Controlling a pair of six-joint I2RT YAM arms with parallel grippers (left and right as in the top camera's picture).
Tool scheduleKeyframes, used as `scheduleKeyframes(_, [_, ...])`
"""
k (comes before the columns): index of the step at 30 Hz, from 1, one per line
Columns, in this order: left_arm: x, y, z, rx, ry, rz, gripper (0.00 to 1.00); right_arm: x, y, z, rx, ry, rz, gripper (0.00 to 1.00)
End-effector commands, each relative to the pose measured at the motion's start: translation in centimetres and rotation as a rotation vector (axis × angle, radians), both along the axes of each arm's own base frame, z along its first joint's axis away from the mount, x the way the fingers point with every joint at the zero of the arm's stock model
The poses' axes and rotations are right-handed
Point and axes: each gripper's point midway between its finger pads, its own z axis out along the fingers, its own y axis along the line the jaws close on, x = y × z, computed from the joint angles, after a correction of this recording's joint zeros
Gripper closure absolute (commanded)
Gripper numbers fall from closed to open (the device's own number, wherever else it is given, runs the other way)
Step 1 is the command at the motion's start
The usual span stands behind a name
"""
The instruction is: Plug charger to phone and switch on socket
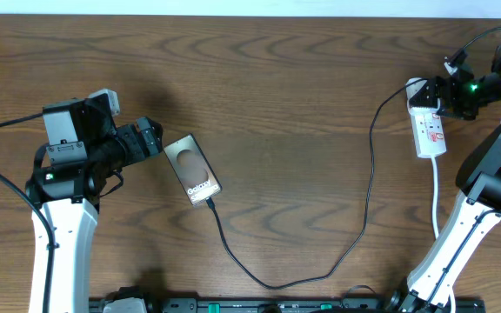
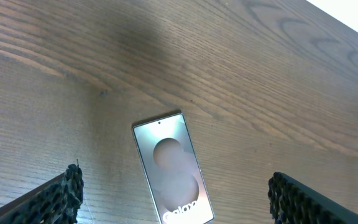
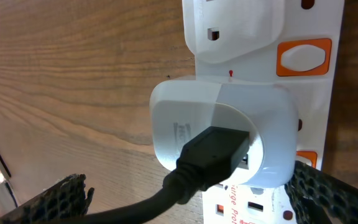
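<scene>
Left of the bench [image 1: 259, 78] middle, the phone [image 1: 192, 169] is laid flat and skewed, lettering up, with its lettered end turned toward the near edge. The left gripper [image 1: 150, 139] is held high above the phone's level, not touching it. Its jaws are spread wide and nothing is grasped. In the left wrist view the left fingers [image 2: 64, 196] are seen low at either side, with the phone on the wood between them.

The charger [image 1: 272, 283] is run as a thin black line from the phone's near end, looped toward the near edge, then carried up the right half of the bench to the socket [image 1: 429, 130]. Its tip is met with the phone's end; whether it is fully seated cannot be told.

The socket is laid near the right edge, toward the far right corner, with its white cord trailed toward the near edge. The right gripper [image 1: 442, 97] is held over the socket's far end, jaws spread wide, nothing gripped.

In the right wrist view a white adapter [image 3: 222, 130] is seen plugged into the socket, with the charger's black plug [image 3: 213, 152] pushed into its face. An orange-rimmed switch [image 3: 303, 57] is seen just beside the adapter; on or off cannot be told. The right fingers [image 3: 64, 196] are seen low at both sides of the adapter.
</scene>
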Motion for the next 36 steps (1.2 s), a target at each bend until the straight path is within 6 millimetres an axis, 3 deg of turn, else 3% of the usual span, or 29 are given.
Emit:
scheduleKeyframes(1, [0.2, 0.1, 0.7, 0.018, -0.022, -0.011, 0.07, 0.3, 0.9, 0.3, 0.04, 0.005, -0.022, 0.01])
scheduleKeyframes(16, [0.2, 0.1, 0.7, 0.018, -0.021, -0.011, 0.07, -1.3, 4.1, -3.3, 0.078, 0.109, 0.003, 0.04])
scheduleKeyframes(19, [0.2, 0.1, 0.7, 0.018, -0.021, -0.011, 0.07, -1.3, 3.4, -3.5, 0.033, 0.143, -0.044, 0.06])
scheduleKeyframes(23, [0.2, 0.1, 0.7, 0.018, -0.022, -0.011, 0.07, -1.7, 0.6, -3.2, -0.087, 0.191, -0.149, 0.05])
scheduleKeyframes(27, [0.2, 0.1, 0.7, 0.018, -0.022, -0.011, 0.06, -1.9, -2.9, -1.1, -0.21, 0.193, -0.295, 0.03])
scheduleKeyframes(30, [0.2, 0.1, 0.7, 0.018, -0.021, -0.011, 0.07, -2.0, -5.2, 2.0, -0.275, 0.143, -0.392, 0.01])
scheduleKeyframes(36, [0.2, 0.1, 0.7, 0.018, -0.021, -0.011, 0.07, -2.2, -5.9, 9.0, -0.317, -0.008, -0.425, 0.01])
